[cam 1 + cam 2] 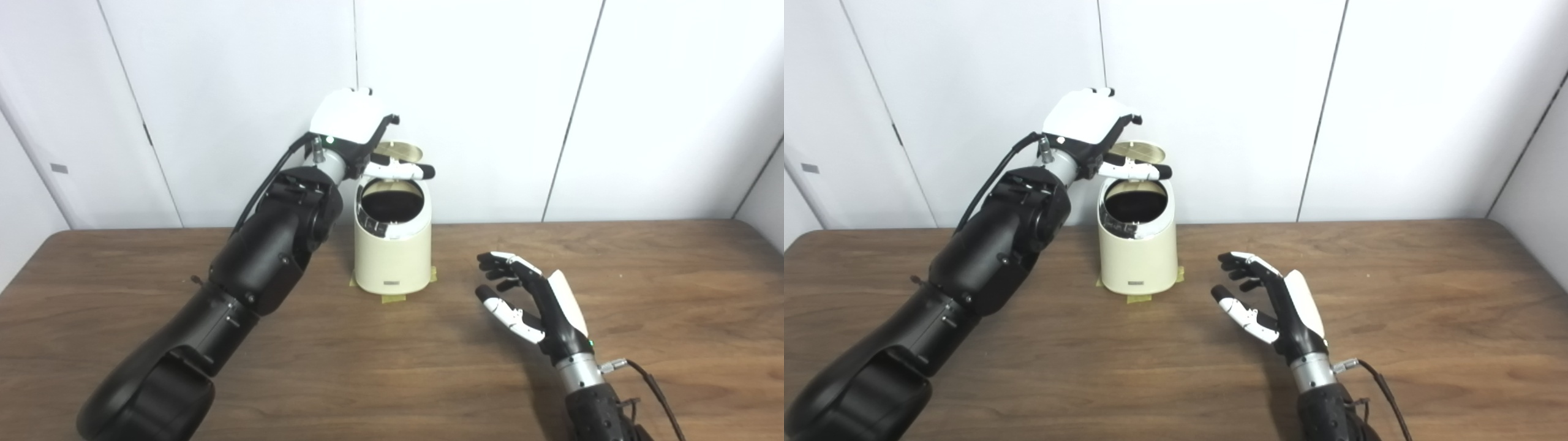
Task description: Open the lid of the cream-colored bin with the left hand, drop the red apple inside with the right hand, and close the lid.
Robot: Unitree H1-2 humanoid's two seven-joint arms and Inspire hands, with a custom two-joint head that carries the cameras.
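So we've got the cream-colored bin (393, 245) sitting toward the back of the wooden desk (643, 294), close to the white wall panels (490, 92), with bits of yellowish tape (394, 298) under its base. The lid (398, 150) is tipped up and back, standing behind the dark round opening, so the bin is open.

Our left hand (352, 131) is raised above and just left of the bin's top. One of its fingers (401, 171) stretches out flat across the back rim of the opening, right in front of the raised lid. We can't really tell whether it's touching the lid or just hanging there, and much of the rest of that hand is behind its white back shell, but we can see that it is open.

Our right hand (527, 300) hovers low over the desk, to the right of the bin and nearer us, palm facing left, fingers loosely curled and spread, holding nothing.

The red apple isn't visible in either view.
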